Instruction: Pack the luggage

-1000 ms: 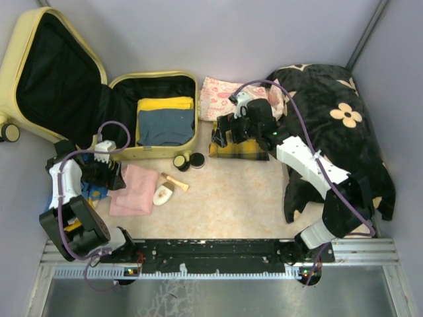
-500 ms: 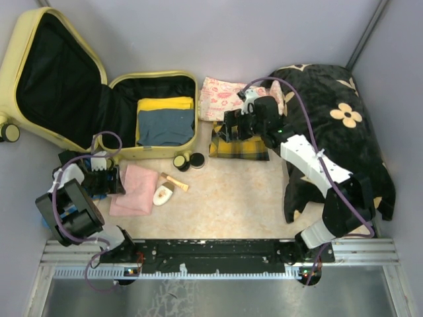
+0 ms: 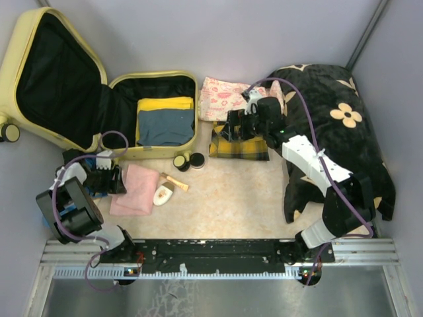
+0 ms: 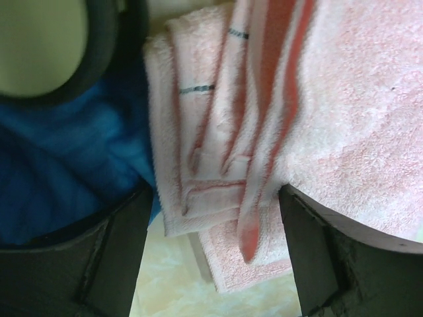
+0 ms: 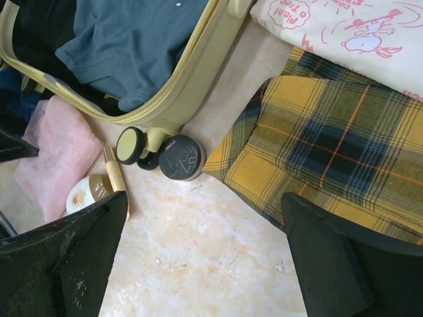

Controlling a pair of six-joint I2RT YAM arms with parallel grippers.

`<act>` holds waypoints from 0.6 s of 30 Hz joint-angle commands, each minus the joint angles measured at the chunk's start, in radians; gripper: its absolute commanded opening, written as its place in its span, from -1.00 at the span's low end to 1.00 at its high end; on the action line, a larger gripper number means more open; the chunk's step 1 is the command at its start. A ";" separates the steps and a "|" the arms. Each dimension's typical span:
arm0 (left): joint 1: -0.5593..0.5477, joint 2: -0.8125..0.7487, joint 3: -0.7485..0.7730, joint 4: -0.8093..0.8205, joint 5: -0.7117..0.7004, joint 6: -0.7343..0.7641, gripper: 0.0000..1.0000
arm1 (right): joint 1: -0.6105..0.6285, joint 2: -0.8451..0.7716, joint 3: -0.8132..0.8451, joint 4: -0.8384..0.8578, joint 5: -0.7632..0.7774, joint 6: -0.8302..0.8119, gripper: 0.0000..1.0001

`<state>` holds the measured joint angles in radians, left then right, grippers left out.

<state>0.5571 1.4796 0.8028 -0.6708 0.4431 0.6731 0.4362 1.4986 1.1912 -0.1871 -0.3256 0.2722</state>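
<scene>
Nearest: left tool (image 4: 213, 198), released, jaws wide astride the folded edge of the pink towel (image 4: 330, 99), with a blue cloth (image 4: 59, 152) just beside it. Advice: take every fold of the towel in one bite, keep clear of the blue cloth, and close firmly before lifting. Mid-counter: right tool (image 5: 203, 205), released, holding nothing, above the plaid cloth (image 5: 330, 132). Farthest: luggage (image 3: 153, 153), far left of the counter, lid open, folded clothes already inside; the room beside them should suit the towel.
</scene>
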 commanded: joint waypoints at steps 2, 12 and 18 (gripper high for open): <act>-0.088 0.014 -0.056 -0.021 0.075 0.057 0.72 | -0.008 -0.018 0.006 0.052 -0.021 0.020 0.98; -0.137 -0.137 -0.073 -0.041 0.082 0.123 0.74 | -0.008 -0.013 -0.006 0.055 -0.023 0.031 0.98; -0.188 -0.206 -0.076 -0.040 0.090 0.122 0.81 | -0.008 -0.012 -0.014 0.057 -0.030 0.039 0.98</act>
<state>0.4049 1.3113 0.7349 -0.6857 0.4789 0.7685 0.4351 1.4990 1.1831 -0.1757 -0.3424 0.2996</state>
